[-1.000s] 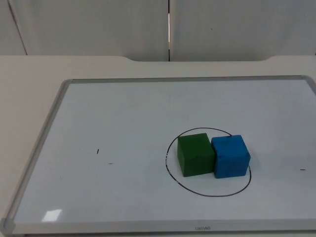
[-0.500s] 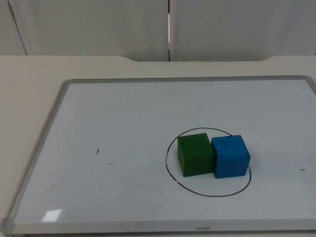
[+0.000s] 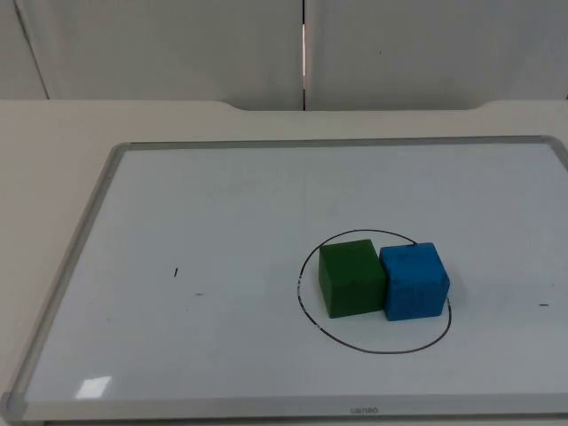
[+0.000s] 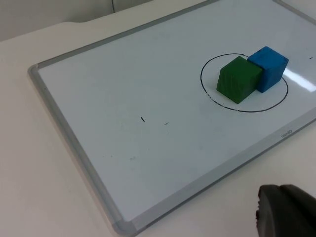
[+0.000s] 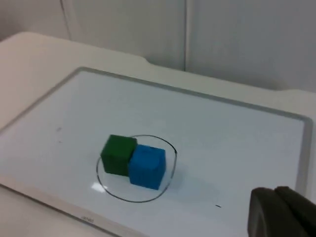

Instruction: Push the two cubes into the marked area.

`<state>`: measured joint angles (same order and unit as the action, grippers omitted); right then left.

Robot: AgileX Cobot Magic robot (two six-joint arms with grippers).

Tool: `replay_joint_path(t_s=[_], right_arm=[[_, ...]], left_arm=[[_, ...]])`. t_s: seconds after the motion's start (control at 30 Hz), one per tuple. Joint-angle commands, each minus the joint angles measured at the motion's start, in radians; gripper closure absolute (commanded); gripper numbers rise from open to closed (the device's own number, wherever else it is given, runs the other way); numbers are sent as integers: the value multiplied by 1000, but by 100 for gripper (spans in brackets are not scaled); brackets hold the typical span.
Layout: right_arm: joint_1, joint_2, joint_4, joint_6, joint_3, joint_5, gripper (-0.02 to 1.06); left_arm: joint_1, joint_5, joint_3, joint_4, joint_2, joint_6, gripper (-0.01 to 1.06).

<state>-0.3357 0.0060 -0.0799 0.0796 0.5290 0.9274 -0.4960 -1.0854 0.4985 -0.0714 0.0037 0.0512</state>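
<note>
- On the whiteboard [image 3: 106, 177], the green cube [image 3: 351, 278] and the blue cube [image 3: 414, 281] sit touching side by side, green to the left, inside the drawn black circle [image 3: 373, 348].
- The blue cube's right edge lies close to the circle's line; whether it crosses cannot be told.
- Nothing on the board differs from one second ago: both cubes and the board lie exactly as before.
- The left gripper [image 4: 286, 212] hangs off the board's near edge, well apart from the cubes; it is shut.
- The right gripper [image 5: 281, 212] is moving, high above the board; it is shut too.
</note>
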Motion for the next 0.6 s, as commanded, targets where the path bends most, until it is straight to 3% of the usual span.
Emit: replay_joint_path(t_s=[0.0,0.13,0.23,0.43,0.57], right_arm=[[2,-6,-24,30,1,12,104],[1,-6,2,55,2,183,104],[1,-6,-8,48,-10,152,104],[3,-6,58,-37,-13,153,104],[3,-6,58,-28,-13,153,104]], left_arm=[[-4,11,-5,6,-4,-7,105],[-4,11,-5,6,-4,-7,105],[-4,11,-5,6,-4,-7,105],[-4,11,-5,6,-4,-7,105],[-4,11,-5,6,-4,-7,105]])
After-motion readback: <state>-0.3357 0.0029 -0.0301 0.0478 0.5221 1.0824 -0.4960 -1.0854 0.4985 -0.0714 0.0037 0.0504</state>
